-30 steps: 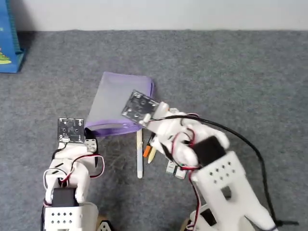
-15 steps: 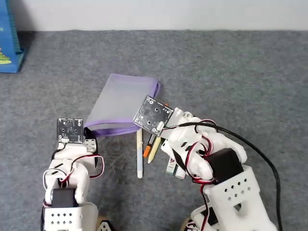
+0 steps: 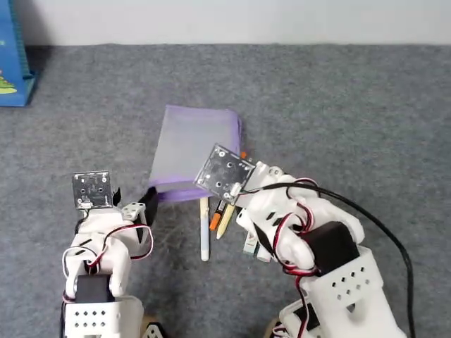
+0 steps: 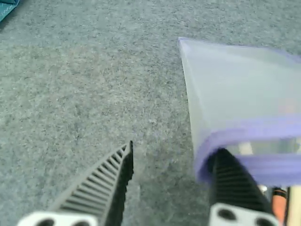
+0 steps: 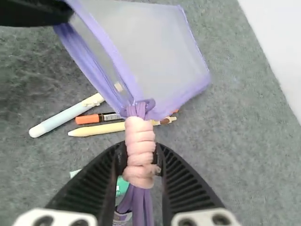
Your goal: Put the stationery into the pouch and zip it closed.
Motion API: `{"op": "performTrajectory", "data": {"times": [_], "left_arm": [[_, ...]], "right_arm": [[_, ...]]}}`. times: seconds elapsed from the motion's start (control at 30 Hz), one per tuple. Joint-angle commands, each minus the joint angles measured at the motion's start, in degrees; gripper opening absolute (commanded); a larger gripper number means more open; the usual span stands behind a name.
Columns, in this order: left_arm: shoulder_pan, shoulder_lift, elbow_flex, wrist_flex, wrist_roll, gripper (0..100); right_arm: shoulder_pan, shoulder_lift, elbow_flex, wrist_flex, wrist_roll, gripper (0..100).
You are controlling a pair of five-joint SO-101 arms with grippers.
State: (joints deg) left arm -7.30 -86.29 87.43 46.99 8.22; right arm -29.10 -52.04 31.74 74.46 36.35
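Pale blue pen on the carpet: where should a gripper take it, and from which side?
Probably the free half nearer the arms, from above, with the jaws across its shaft. The pale blue pen lies flat; its far end sits at the pouch mouth, with the orange marker beside it there.

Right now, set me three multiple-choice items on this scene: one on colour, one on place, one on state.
1. The pouch is: A purple, B red, C green.
2. The pens lie: A inside the pouch, B on the carpet by its mouth, C on top of it.
3. The right pincer is: A open, B shut on a pen, C shut on the pink cord.
Key: 1 A, its sides are purple; 2 B, they rest on the carpet; 3 C, it clamps the cord.
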Motion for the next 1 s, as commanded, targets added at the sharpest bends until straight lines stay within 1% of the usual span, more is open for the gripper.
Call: {"op": "performTrajectory", "data": {"times": [0.0, 0.2, 0.3, 0.43, 0.57, 0.6, 0.63, 0.7, 0.8, 0.87, 0.9, 0.97], "left_arm": [[-0.1, -0.6, -2.5, -1.0, 0.1, 26], [0.3, -0.5, 2.8, -10.6, 0.1, 23], [2.5, -0.5, 3.4, -11.3, -1.9, 19], [4.8, -0.5, 4.0, -11.3, -5.7, 11], [4.5, -0.5, 3.6, -11.3, -6.3, 1], [4.5, -0.5, 3.0, -11.0, -6.2, 1], [4.4, -0.5, 2.2, -9.4, -6.2, 1], [4.4, -0.6, -1.1, -4.1, -6.2, 1], [4.4, -0.6, -6.9, 4.9, -6.0, 1], [4.4, -0.6, -9.1, 8.1, -6.0, 1], [4.3, -0.6, -9.7, 8.9, -6.0, 1], [2.0, -0.6, -10.9, 9.9, -5.9, 1]], "right_arm": [[-0.2, -1.6, -0.8, 0.3, 0.0, 1.0], [-0.4, -1.7, -0.8, 0.3, 0.0, 1.0], [-0.4, -4.1, -0.8, 0.3, 0.0, 1.0], [-0.4, -8.8, -0.8, 1.3, -0.8, 1.0], [-0.4, -10.4, -0.7, 2.2, -1.7, 1.0], [-0.4, -10.4, -0.7, 2.2, -2.2, 1.1], [-0.4, -10.4, -0.7, 2.2, -2.7, 1.4], [0.0, -10.6, -0.7, 2.4, -3.7, 5.2], [0.0, -10.9, -0.9, 4.2, -6.0, 17.9], [0.0, -11.0, -2.1, 6.2, -7.4, 25.0], [0.0, -11.0, -3.1, 7.3, -8.0, 26.1], [0.4, -10.9, -5.7, 10.1, -8.9, 25.0]]}}
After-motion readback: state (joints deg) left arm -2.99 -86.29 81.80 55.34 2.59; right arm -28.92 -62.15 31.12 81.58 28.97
